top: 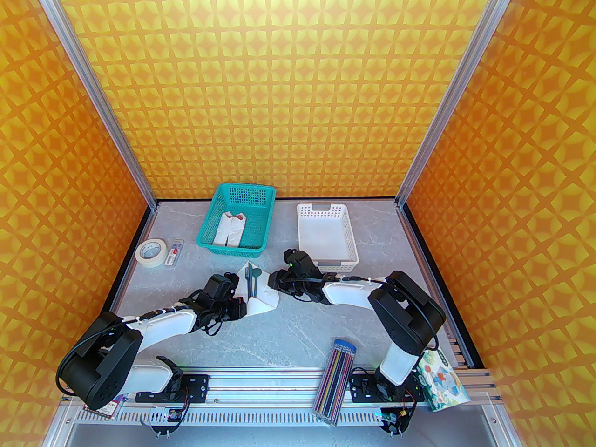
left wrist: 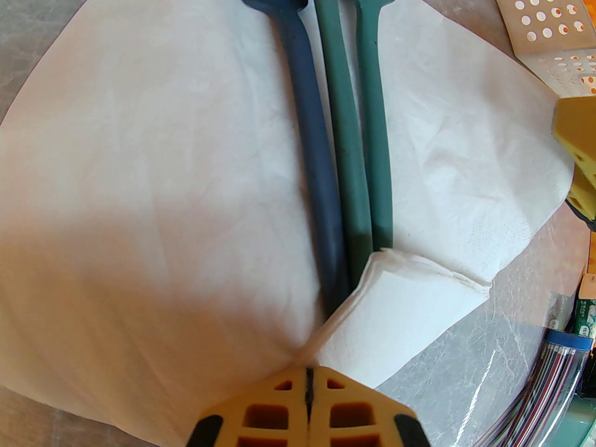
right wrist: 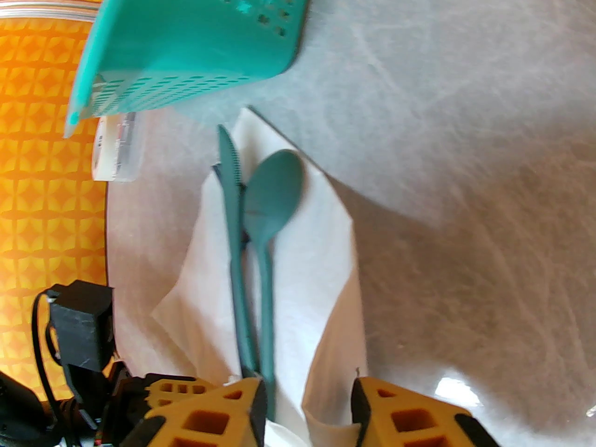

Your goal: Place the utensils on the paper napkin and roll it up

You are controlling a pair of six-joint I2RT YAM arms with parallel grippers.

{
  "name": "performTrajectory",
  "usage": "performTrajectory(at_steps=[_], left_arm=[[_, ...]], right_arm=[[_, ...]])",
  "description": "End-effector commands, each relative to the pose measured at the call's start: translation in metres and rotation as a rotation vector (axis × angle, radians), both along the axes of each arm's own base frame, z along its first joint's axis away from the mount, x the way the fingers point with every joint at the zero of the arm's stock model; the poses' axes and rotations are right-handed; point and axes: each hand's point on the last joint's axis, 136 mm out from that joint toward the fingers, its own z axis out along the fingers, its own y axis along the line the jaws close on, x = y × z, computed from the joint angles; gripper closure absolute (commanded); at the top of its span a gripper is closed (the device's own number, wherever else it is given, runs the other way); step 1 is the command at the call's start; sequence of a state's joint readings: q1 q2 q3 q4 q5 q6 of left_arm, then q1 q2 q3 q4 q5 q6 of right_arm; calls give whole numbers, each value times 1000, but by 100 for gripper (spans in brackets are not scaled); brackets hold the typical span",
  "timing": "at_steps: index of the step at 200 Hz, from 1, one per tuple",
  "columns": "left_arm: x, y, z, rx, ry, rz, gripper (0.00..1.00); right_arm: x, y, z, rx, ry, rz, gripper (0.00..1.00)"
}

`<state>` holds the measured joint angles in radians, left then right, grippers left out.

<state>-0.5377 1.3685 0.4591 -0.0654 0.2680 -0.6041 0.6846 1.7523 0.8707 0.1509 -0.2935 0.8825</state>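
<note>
Rolling looks underway: left tool [left wrist: 307, 370] clamps a corner of the thin white paper napkin [left wrist: 139, 156], mid-frame, carrying three slim teal and navy plastic utensils [left wrist: 344, 133]; right tool [right wrist: 309, 389], half open, straddles its edge, needing closure next.

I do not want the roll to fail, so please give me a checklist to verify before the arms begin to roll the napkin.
1. All on the paper napkin, meaning fork, knife, spoon: ok.
2. These three lying side by side: ok.
3. Grip of left gripper on the napkin's near fold: ok, shut.
4. Grip of right gripper on the napkin: not ok, jaws apart, napkin edge between them.
5. Napkin's far corner free of the teal basket: ok.
</note>
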Motion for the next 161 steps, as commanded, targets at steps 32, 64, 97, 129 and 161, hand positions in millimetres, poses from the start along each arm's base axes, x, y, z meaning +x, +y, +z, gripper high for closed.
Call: performTrajectory(at_steps=[32, 64, 97, 129, 161], left_arm=[[-14, 15, -18, 94, 67, 1, 100], [-13, 15, -19, 96, 68, 0, 100], [-13, 14, -18, 95, 68, -1, 100], [-13, 15, -20, 97, 70, -1, 100], [-13, 15, -21, 99, 72, 4, 100]], right_arm=[[9, 4, 29, 31, -55, 2, 64], [8, 1, 21, 5, -35, -4, 67], [6, -1, 14, -13, -19, -4, 76], [7, 1, 21, -5, -26, 2, 92], [5, 9, 27, 30, -17, 22, 100]])
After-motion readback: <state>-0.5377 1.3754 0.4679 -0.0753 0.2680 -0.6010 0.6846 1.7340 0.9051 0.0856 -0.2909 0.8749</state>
